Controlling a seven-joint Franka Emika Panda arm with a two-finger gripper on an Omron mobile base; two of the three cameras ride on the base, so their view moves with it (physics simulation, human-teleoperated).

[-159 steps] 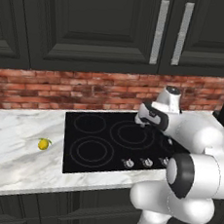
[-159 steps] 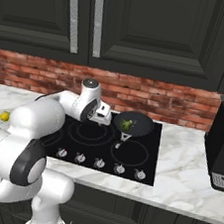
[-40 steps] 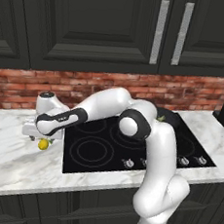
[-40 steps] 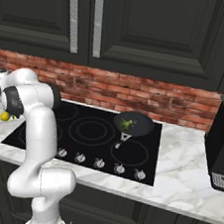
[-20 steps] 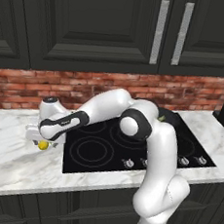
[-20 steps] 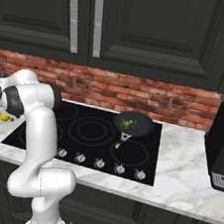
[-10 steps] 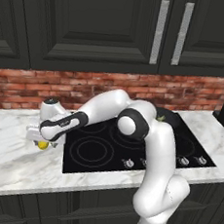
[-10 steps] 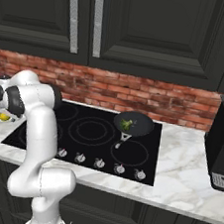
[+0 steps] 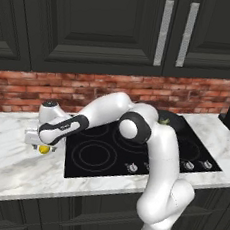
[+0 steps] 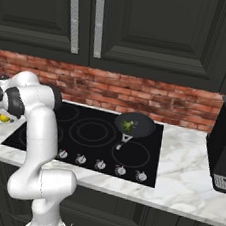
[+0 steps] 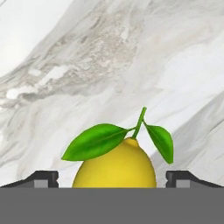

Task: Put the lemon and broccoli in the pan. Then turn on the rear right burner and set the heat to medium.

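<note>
The gripper [image 11: 112, 181] is seen lowered over the lemon [image 11: 114, 164], its jaws spread wide, with one dark fingertip [image 11: 41, 178] at the fruit's 9 o'clock side and the other at its 3 o'clock side in the hand view. A gap is left between each tip and the yellow skin, so the fruit is straddled but not clamped. Two green leaves on a short stem are shown rising from the lemon toward 12 o'clock. White, grey-veined marble is seen beneath and beyond the fruit.

In the left base view the gripper [image 9: 42, 147] is placed low over the marble counter [image 9: 6, 161], with the lemon [image 9: 44, 150] seen as a small yellow spot directly under the hand. The arm is stretched far out to the 9 o'clock side of the black cooktop [image 9: 133, 151], just beside its edge. In the right base view the lemon [image 10: 4, 118] is glimpsed at the hand, at 9 o'clock of the cooktop [image 10: 89, 137].

The pan [image 10: 134, 125] is set on the cooktop's rear right burner, its short handle pointed toward 7 o'clock, and the broccoli [image 10: 128, 125] is lying inside it. The pan is well apart from the lemon, across the width of the cooktop. A row of knobs [image 10: 100, 165] is lined along the cooktop's front edge. A red brick backsplash [image 10: 137, 95] runs behind the counter, with dark cabinets [image 10: 146, 28] mounted above it. A dark appliance [image 10: 225, 150] is stood at the far 3 o'clock side of the counter.
</note>
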